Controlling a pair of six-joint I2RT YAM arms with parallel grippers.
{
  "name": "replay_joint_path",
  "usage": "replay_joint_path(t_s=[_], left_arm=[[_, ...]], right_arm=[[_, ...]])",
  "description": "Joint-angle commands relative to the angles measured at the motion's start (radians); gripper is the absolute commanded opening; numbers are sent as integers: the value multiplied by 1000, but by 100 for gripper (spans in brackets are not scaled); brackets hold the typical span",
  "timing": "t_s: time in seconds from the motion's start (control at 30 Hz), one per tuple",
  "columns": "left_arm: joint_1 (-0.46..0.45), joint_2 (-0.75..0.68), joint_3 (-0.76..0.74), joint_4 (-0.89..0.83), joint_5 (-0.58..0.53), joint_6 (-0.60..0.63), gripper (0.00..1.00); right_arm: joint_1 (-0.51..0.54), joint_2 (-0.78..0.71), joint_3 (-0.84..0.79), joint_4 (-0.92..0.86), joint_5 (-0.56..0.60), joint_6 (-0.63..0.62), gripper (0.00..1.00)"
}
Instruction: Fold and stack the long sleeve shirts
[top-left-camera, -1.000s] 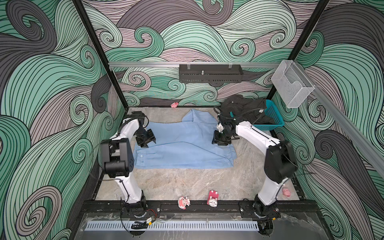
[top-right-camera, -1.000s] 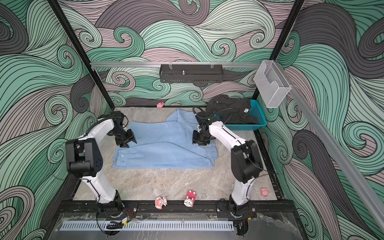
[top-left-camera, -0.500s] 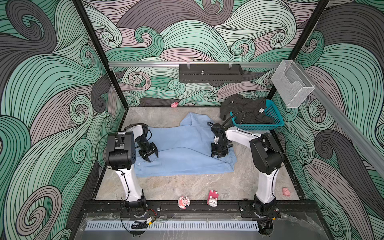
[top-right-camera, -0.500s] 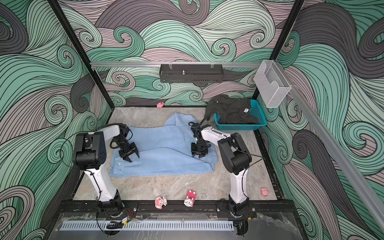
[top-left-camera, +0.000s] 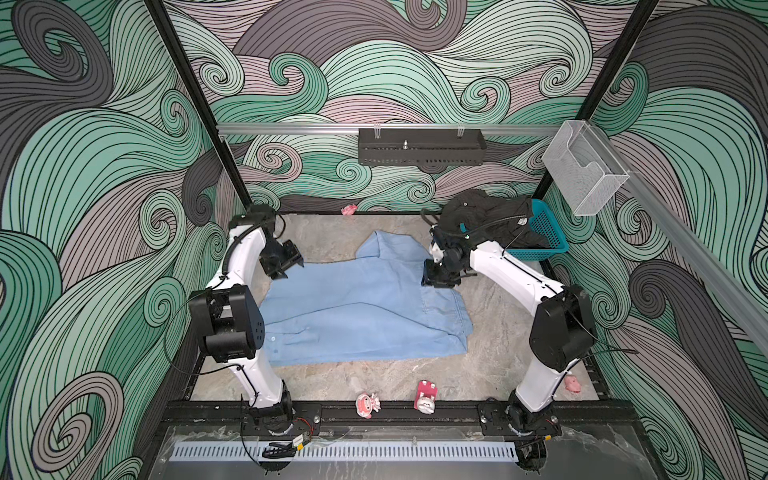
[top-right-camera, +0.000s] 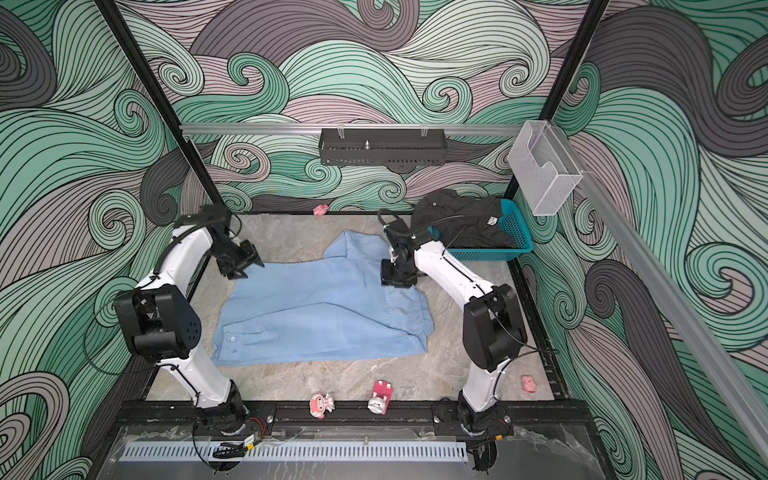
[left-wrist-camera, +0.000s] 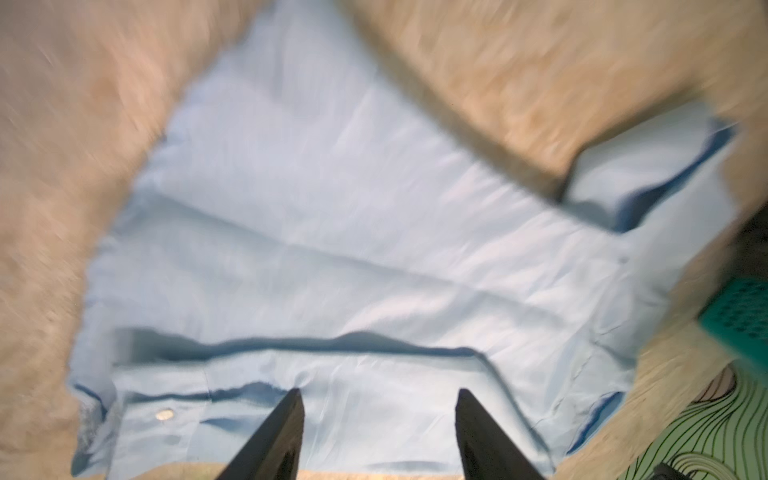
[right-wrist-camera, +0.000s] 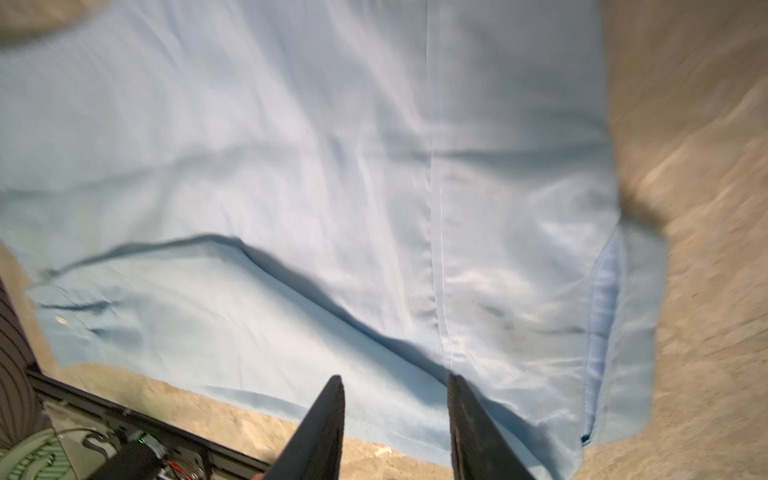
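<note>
Lying flat on the table (top-left-camera: 498, 332), the light blue shirt (top-left-camera: 357, 307) stretches left to right; along its far edge the left hand (top-left-camera: 286, 268) and right hand (top-left-camera: 438, 282) hover at opposite ends, both spread and empty; beyond, the black shirt (top-left-camera: 482, 216) sits heaped in the teal basket (top-left-camera: 548, 235).

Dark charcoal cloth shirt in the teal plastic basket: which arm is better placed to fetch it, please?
Probably right: right gripper hovers near the basket; left gripper is beyond the light blue cloth shirt.
</note>
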Motion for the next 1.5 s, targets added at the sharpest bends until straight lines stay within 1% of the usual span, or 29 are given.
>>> replay_joint_path(t_s=[0.0, 0.1, 0.23, 0.4, 0.53, 0.67, 0.77, 0.83, 0.9, 1.0, 1.1, 1.2, 1.33, 1.47], left_arm=[[51, 120, 176, -95, -36, 31, 61], [84, 287, 368, -180, -46, 41, 61], [108, 465, 527, -201, -34, 67, 61], [123, 629, 662, -213, 8, 76, 61], [129, 713, 716, -198, 47, 65, 61], [129, 754, 717, -163, 60, 58, 57], [129, 783, 729, -172, 46, 60, 51], [130, 792, 730, -174, 49, 62, 44], [130, 794, 729, -174, 47, 63, 34], [131, 792, 731, -169, 42, 58, 21], [131, 789, 735, -169, 43, 56, 10], [131, 777, 735, -168, 53, 59, 1], [131, 765, 734, -174, 83, 68, 0], [131, 752, 729, -198, 79, 75, 0]], right_arm=[[-58, 81, 143, -74, 34, -22, 42], [-83, 141, 251, -87, 10, -18, 42], [-97, 208, 355, -96, 2, -12, 43], [-117, 304, 452, -103, -12, -14, 43], [-129, 383, 520, -104, -21, -18, 43], [-140, 458, 585, -115, -38, -18, 43], [-146, 503, 627, -119, -40, -15, 43], [-151, 529, 652, -120, -45, -12, 43], [-158, 559, 683, -118, -48, -5, 43], [-162, 602, 735, -120, -47, -4, 43], [-166, 654, 793, -118, -48, -15, 43], [-165, 707, 858, -119, -49, -41, 45], [-166, 773, 939, -114, -54, -84, 47], [-163, 804, 950, -68, -75, -115, 50]])
